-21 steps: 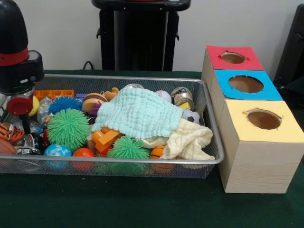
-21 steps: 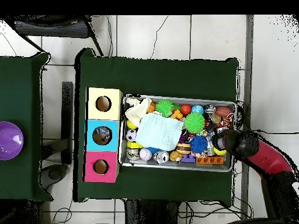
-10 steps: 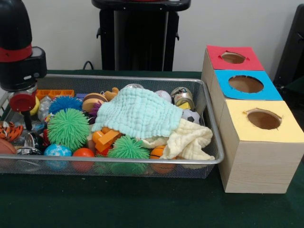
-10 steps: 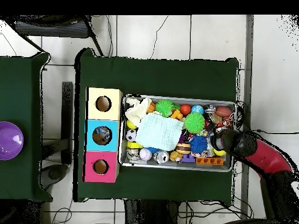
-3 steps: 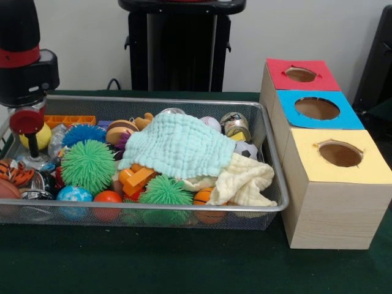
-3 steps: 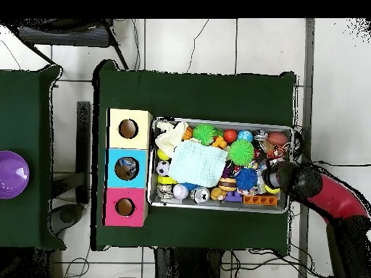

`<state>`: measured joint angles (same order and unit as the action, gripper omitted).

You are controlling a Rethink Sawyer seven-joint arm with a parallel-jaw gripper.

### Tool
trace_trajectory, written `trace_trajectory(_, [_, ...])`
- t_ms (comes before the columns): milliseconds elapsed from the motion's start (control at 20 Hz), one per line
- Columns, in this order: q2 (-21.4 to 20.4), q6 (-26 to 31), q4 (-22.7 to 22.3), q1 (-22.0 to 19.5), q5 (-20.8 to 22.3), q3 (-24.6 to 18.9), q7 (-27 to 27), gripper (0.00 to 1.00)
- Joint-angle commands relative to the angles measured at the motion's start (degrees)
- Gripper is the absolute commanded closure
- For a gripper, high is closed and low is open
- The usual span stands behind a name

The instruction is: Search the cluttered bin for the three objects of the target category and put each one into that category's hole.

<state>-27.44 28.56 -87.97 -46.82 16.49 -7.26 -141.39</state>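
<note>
The gripper (image 5: pixel 32 144), its finger state impossible to tell, hangs over the bin's (image 5: pixel 184 207) end farthest from the boxes (image 5: pixel 334 184), apparently searching; next it must pick a target.

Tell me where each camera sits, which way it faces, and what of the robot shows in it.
Front view: low, across the table, facing the mesh bin and three boxes; the arm's black-and-red end and gripper hang at the left.
Overhead view: above, looking straight down on the green table; the red arm enters from lower right.
Both show the bin, the mint cloth and the boxes.
</note>
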Motion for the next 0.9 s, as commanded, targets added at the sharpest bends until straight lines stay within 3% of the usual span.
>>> trace_trajectory(50, [-3.1, 0.9, -6.0, 1.2, 2.6, -0.9, 3.4, 1.0])
trace_trajectory(500, [-3.0, -1.9, -5.5, 1.5, 4.4, -0.7, 4.0, 1.0])
trace_trajectory(550, [-2.7, -1.7, -4.9, 1.6, 4.8, -0.7, 4.8, 0.0])
trace_trajectory(900, [-0.7, -7.0, -3.6, 0.4, 6.1, -1.4, 3.6, 0.0])
